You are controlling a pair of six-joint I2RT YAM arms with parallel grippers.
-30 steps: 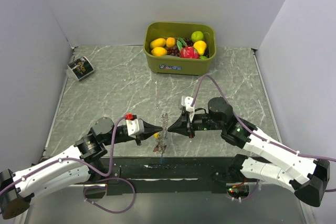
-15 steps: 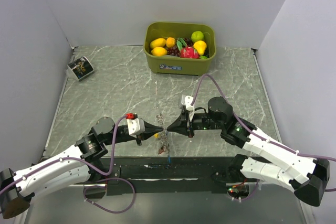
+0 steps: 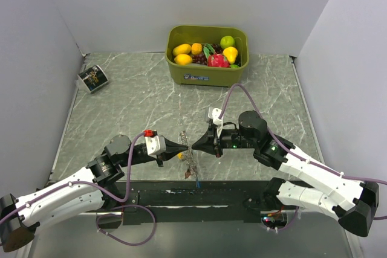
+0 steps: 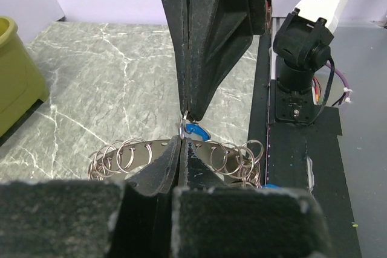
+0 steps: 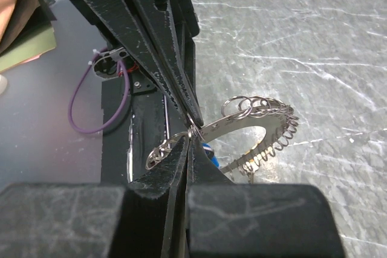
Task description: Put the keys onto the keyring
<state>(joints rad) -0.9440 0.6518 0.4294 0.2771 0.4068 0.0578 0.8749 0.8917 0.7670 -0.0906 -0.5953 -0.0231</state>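
Keyring [image 4: 136,154] metal is pinched from both sides. The left gripper [image 4: 181,142] has its jaws pressed together on the flat band, and the right gripper [image 5: 188,142], tip to tip with it, is clamped on a thin wire ring. A blue-headed key [image 4: 195,130] hangs just beside that meeting point. The whole cluster is held above the table [image 3: 121,107], well on the arms' side of the olive fruit bin [image 3: 207,74]. With both tips crowded on one spot, an uneven pull could slip the thin metal free and drop everything.
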